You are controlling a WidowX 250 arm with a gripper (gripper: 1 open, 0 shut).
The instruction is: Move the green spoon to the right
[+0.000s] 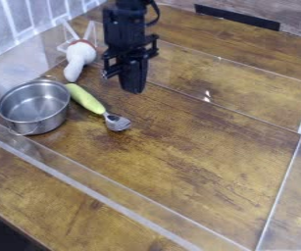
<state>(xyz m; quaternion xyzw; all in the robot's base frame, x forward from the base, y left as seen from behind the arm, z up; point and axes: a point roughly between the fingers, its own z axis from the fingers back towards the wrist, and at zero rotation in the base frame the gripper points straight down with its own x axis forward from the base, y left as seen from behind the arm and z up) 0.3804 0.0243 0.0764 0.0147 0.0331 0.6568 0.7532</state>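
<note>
Table (205, 167): worn wood, fenced by low clear walls.
Arm (129, 29): dark, pointing straight down, above the spoon and behind it in the picture.
Pot (32, 105): round steel, at the left, just beside the spoon's handle end.
Mushroom (76, 57): white, behind the pot, left of the arm.
Gripper (134, 86): clenched tight on nothing, tips clear of the wood and apart from the spoon.
Spoon (92, 104): flat on the table, green handle toward the pot, silver bowl toward the front right; not held, nowhere near the right side.
Progress: barely begun by the look of it, spoon unmoved on the left.
Risk, grasp: coming down with fingers shut likely to push or flip the spoon, not lift it.
Risk, handle: thick, smooth plastic apt to slip or pivot if pinched off centre.
Risk, neighbours: descent too far left likely to knock the pot.
Risk, wall: long sweep right liable to meet the clear wall, hard to see.
</note>
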